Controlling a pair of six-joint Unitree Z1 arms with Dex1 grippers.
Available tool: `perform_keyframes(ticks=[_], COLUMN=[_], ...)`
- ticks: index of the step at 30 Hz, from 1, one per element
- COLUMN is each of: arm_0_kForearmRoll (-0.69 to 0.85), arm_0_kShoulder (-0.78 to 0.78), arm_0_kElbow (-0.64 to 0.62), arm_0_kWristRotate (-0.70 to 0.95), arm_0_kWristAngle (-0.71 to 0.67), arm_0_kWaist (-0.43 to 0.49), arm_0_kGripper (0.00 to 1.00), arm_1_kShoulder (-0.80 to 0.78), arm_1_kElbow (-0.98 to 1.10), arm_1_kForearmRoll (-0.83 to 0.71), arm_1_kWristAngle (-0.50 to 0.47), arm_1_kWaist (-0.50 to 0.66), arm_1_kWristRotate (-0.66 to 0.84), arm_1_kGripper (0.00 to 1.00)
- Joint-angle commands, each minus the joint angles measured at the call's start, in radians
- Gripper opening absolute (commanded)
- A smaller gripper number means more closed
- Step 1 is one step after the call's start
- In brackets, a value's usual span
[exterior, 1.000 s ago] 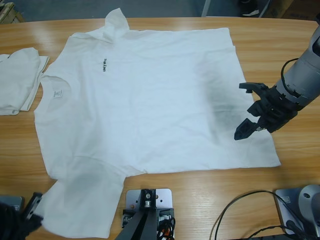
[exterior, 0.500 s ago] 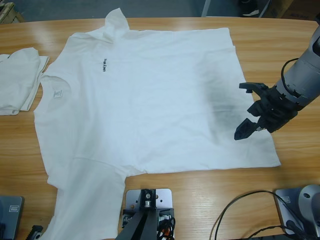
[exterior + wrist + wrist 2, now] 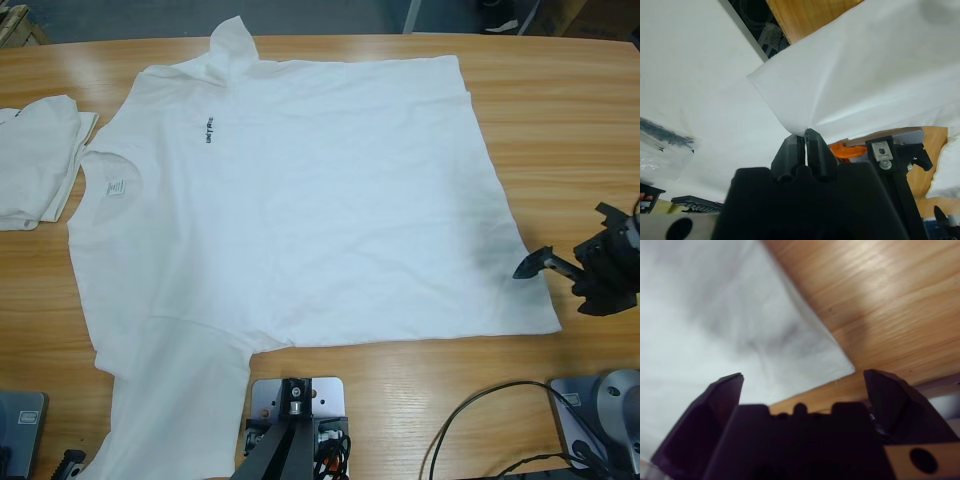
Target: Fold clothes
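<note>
Left end effector (image 3: pixel 805 142) pinches white shirt (image 3: pixel 300 190) sleeve — right end effector (image 3: pixel 570 262) wide open.

My high camera looks down at a slant on the table (image 3: pixel 560 90). My left wrist camera sits tight against white fabric (image 3: pixel 865 75). My right wrist camera, close too, shares the shirt's hem corner (image 3: pixel 842 367) at lower right overhead.
</note>
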Motion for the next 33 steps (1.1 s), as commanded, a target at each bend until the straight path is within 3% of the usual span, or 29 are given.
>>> perform_keyframes(ticks=[1, 4, 7, 17, 18, 19, 20, 23, 33], arm_0_kForearmRoll=[0.007, 0.007, 0.007, 0.031, 0.031, 0.031, 0.031, 0.031, 0.031], arm_0_kShoulder=[0.003, -0.004, -0.006, -0.043, -0.044, -0.044, -0.044, -0.041, -0.052], arm_0_kElbow=[0.016, 0.019, 0.02, 0.034, 0.034, 0.034, 0.034, 0.033, 0.027], arm_0_kWristRotate=[-0.144, -0.144, -0.142, -0.142, -0.142, -0.142, -0.143, -0.142, -0.125], arm_0_kWristAngle=[0.024, 0.033, 0.035, 0.057, 0.059, 0.06, 0.06, 0.06, 0.129], arm_0_kWaist=[-0.01, -0.01, -0.01, -0.01, -0.01, -0.01, -0.01, -0.01, -0.01], arm_0_kGripper=[0.0, 0.0, 0.0, 0.0, 0.0, 0.0, 0.0, 0.0, 0.0], arm_1_kShoulder=[0.108, 0.142, 0.176, 0.221, 0.229, 0.234, 0.239, 0.244, 0.161], arm_1_kElbow=[0.019, 0.029, 0.031, 0.041, 0.044, 0.047, 0.049, 0.062, 0.106], arm_1_kForearmRoll=[-0.023, -0.052, -0.071, -0.118, -0.127, -0.141, -0.148, -0.192, -0.232], arm_1_kWristAngle=[0.064, 0.101, 0.145, 0.167, 0.176, 0.186, 0.197, 0.228, 0.252], arm_1_kWaist=[-0.075, -0.117, -0.153, -0.204, -0.204, -0.204, -0.204, -0.204, -0.204], arm_1_kWristRotate=[0.002, -0.04, -0.078, -0.132, -0.138, -0.149, -0.157, -0.191, -0.233], arm_1_kGripper=[0.826, 0.769, 0.613, 0.602, 0.525, 0.283, 0.168, 0.002, 0.0])
